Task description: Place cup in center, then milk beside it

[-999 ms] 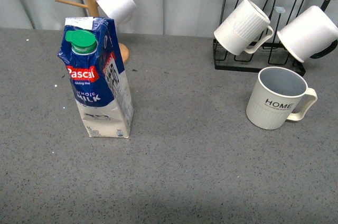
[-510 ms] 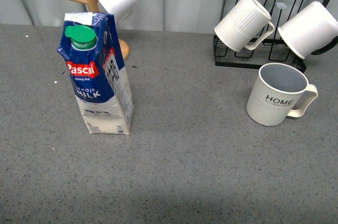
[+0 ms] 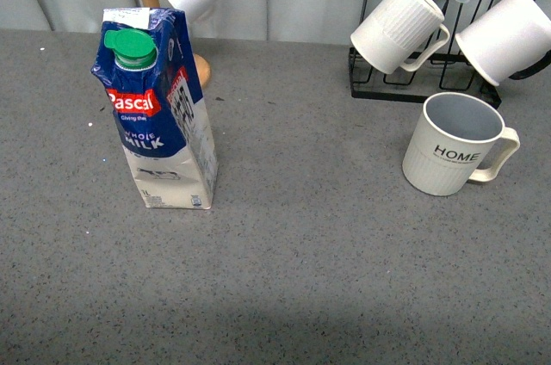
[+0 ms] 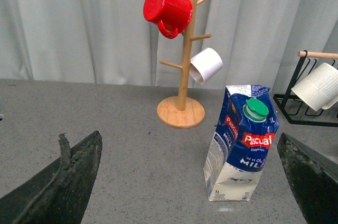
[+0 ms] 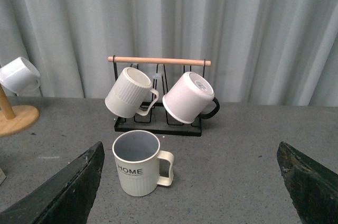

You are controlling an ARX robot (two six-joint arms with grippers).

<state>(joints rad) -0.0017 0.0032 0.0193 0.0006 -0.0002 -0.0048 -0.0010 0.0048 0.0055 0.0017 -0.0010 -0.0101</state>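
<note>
Grey table (image 3: 327, 287): milk (image 3: 159, 124), cup (image 3: 448, 157), rack (image 3: 379, 95), stand (image 3: 201, 72)

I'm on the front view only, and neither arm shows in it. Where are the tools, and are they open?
Observer: The left tool is open and empty, facing the milk.
Operator: And the right one?
Observer: The right tool is open too. The cup stands ahead of it, untouched.
Operator: Anything above my frame's top edge?
Observer: A red mug hangs at the top of the wooden mug tree.
</note>
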